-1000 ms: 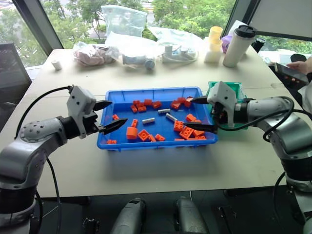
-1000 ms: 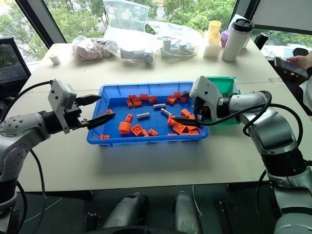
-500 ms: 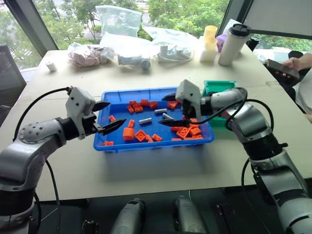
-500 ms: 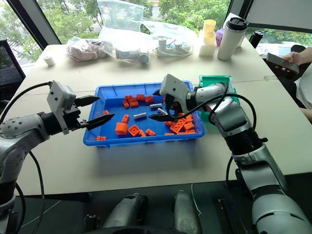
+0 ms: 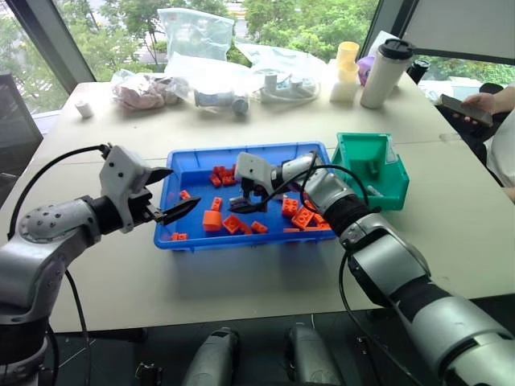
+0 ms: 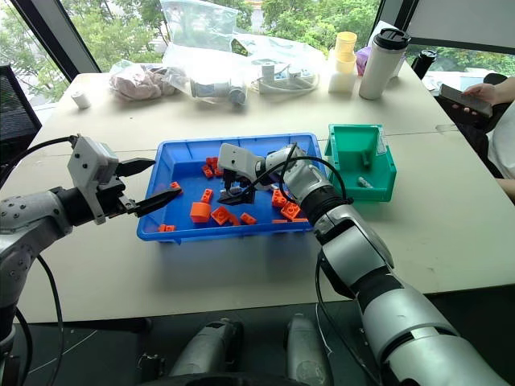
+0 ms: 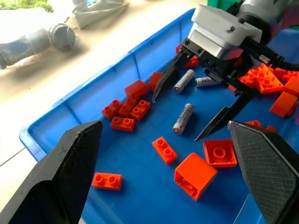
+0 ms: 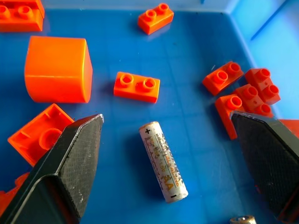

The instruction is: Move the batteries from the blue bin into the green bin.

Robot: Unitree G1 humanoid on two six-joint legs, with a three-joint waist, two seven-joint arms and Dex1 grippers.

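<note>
The blue bin (image 5: 241,240) lies mid-table with orange bricks (image 5: 213,220) and batteries in it. One battery (image 7: 183,118) lies flat on the bin floor, directly between the open fingers of my right gripper (image 7: 176,119), which reaches low into the bin's middle (image 5: 240,199). In the right wrist view that battery (image 8: 163,161) sits between both fingers, untouched. Two more batteries (image 7: 183,80) (image 7: 205,81) lie just beyond it. My left gripper (image 5: 183,187) hovers open at the bin's left end, holding nothing. The green bin (image 5: 392,189) stands to the right of the blue bin, with a small grey piece (image 6: 362,182) inside.
Plastic bags (image 5: 197,76), cups (image 5: 351,72) and a tall tumbler (image 5: 389,74) line the table's far side. A person's hand with a phone (image 5: 475,106) shows at the far right edge. Bare tabletop runs along the near side (image 5: 257,281).
My right gripper has swung left from the green bin's side to the middle of the blue bin and dropped low over a battery, staying open. The left gripper kept its place.
</note>
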